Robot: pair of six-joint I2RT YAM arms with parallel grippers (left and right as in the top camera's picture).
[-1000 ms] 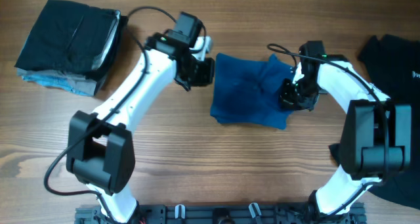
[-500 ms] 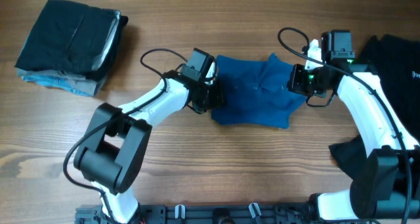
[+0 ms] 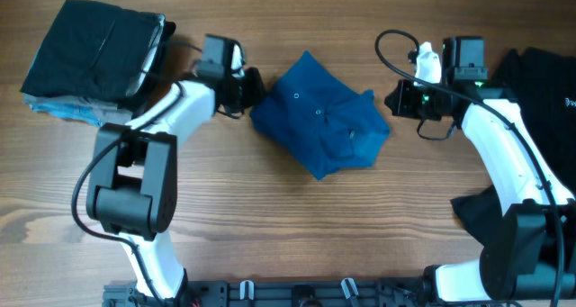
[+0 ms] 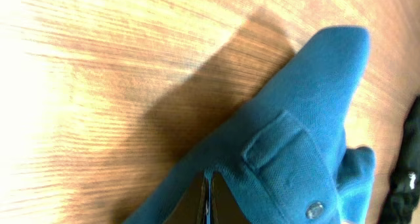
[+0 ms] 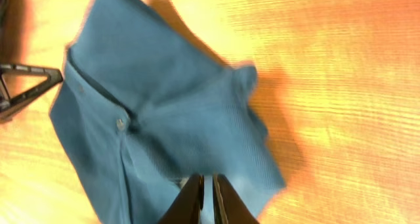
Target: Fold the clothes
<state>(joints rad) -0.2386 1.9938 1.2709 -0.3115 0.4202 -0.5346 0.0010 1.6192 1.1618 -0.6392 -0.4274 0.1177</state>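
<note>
1. Lying crumpled on the table (image 3: 297, 226), the shirt (image 3: 319, 131) shows its buttoned placket.
2. Left gripper (image 3: 250, 93) is shut at the shirt's left edge.
3. Right gripper (image 3: 396, 100) sits just right of the shirt, jaws pressed together.
4. A folded black stack (image 3: 85, 50) lies well left of the shirt, and a black garment (image 3: 544, 73) well right.

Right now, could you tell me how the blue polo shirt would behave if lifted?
Likely floppy: the blue polo shirt lies bunched in soft folds. Lifted, it would probably sag and unfold. Its textured knit looks unlikely to slip.
</note>
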